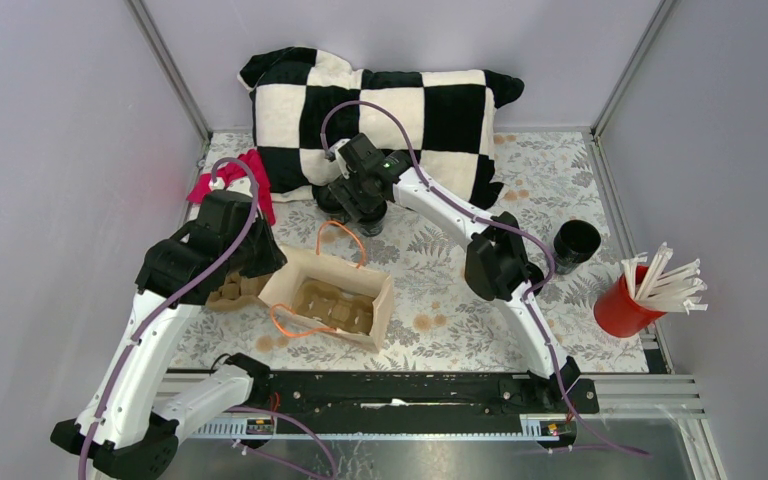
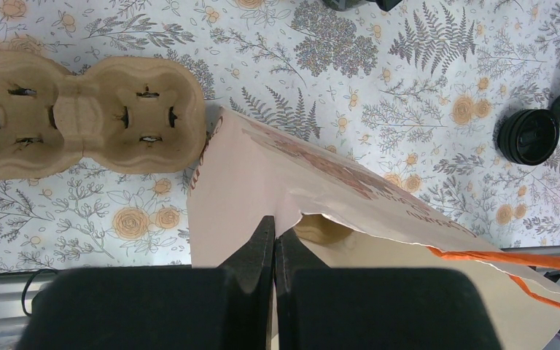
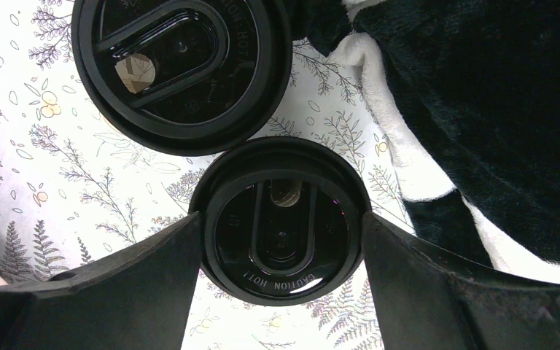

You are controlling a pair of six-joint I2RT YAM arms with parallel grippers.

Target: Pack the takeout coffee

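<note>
Black-lidded black cups (image 3: 281,233), black-and-white chequered blanket (image 1: 400,105), red cup (image 1: 618,312), tan bag (image 2: 262,175) with orange handles (image 2: 481,255), floral worktop (image 1: 560,180).

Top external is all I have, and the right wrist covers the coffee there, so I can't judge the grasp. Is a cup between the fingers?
Observer: Yes. The right wrist view shows the right gripper straddling one lidded cup, its jaws against both sides of the lid rim.
Operator: Where is the other coffee?
Observer: The second lidded cup stands just beyond the held one, with their lid rims touching or nearly so.
Operator: And the left arm?
Observer: The left wrist view shows the left gripper pinched shut on the rim of the paper bag.
</note>
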